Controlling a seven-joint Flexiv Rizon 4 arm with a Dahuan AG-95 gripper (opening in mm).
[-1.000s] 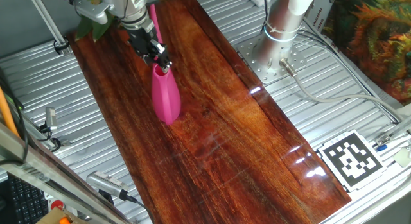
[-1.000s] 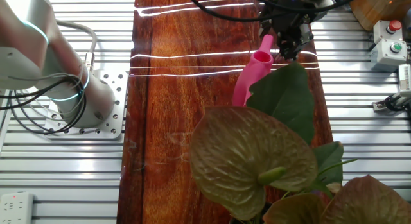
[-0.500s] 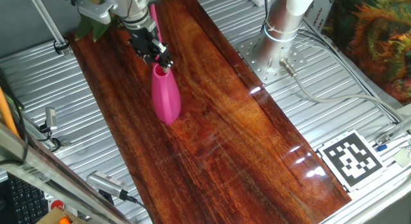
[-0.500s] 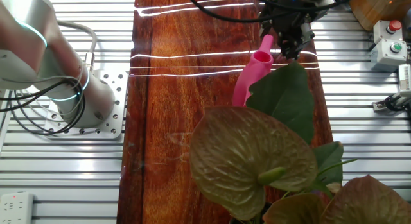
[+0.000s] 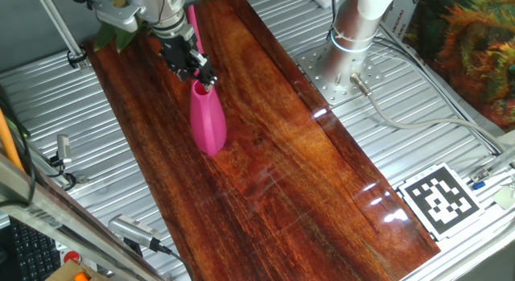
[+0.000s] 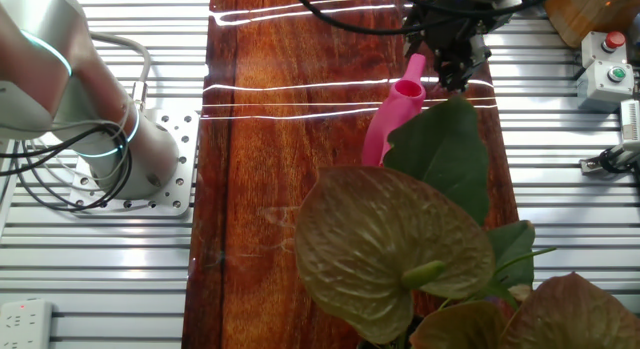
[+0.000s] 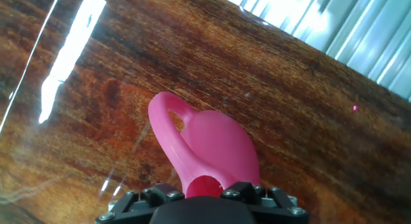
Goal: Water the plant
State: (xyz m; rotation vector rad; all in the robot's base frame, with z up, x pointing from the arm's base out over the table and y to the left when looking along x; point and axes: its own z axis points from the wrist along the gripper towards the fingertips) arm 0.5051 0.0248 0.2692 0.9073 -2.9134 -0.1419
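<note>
The pink watering can [image 5: 208,120] stands upright on the wooden table [image 5: 306,176], with its thin spout [image 5: 192,23] pointing up. My gripper [image 5: 199,73] sits right at the can's top and is open, not holding it. In the hand view the can [image 7: 218,147] and its handle loop [image 7: 164,121] lie just above the gripper body in the frame; the fingertips are out of view there. The plant [image 5: 122,35] shows as a few dark-green leaves at the table's far left end, partly behind the arm. In the other fixed view its broad leaves [image 6: 445,154] fill the foreground and hide part of the can [image 6: 385,124].
The arm's base [image 5: 354,39] stands on the ribbed metal bench to the right of the table. A black-and-white marker [image 5: 440,200] lies at the near right. A printed orange-and-green picture [image 5: 471,39] is at the far right. A button box [image 6: 608,59] and cables sit beside the table.
</note>
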